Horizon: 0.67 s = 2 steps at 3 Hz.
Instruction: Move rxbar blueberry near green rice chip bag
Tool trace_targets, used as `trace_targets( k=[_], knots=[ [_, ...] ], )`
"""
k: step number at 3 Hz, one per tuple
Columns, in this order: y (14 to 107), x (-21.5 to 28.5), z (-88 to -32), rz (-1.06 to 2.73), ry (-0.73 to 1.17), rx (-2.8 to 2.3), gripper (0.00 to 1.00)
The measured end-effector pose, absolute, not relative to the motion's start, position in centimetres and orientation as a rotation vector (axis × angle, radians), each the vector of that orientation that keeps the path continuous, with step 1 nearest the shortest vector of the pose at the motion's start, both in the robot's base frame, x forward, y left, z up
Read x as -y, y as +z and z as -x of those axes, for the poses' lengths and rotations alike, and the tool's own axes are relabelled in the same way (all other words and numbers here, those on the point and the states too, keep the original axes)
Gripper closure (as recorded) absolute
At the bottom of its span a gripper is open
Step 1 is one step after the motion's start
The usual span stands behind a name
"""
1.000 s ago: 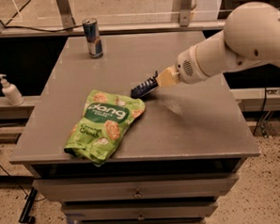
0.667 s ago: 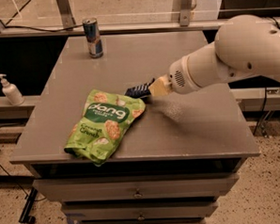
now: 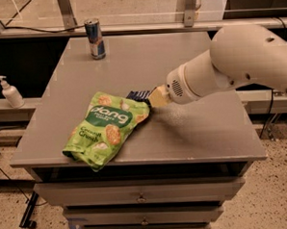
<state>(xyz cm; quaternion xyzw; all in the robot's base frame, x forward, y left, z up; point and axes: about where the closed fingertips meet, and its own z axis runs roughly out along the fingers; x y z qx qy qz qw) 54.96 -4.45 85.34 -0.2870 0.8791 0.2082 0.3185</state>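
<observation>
The green rice chip bag [image 3: 105, 128] lies flat on the grey table [image 3: 197, 133] near the front left. The rxbar blueberry [image 3: 138, 95], a small dark navy wrapper, sits right at the bag's upper right corner, touching or just over its edge. My gripper [image 3: 154, 96] is at the bar's right end, low over the table, with the white arm reaching in from the right. Most of the bar is hidden by the gripper and the bag.
A blue-and-silver drink can [image 3: 95, 39] stands upright at the table's far left. A white pump bottle [image 3: 10, 93] stands on a ledge left of the table. Drawers sit below the table's front edge.
My gripper has moved left and down with the bar, from right of the bag to the bag's upper right corner.
</observation>
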Motion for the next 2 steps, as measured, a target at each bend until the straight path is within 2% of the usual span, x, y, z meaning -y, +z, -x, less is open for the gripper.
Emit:
trace_targets(
  k=[2],
  knots=[
    [85.4, 4.64, -54.43, 0.759, 0.483, -2.342, 0.12]
  ],
)
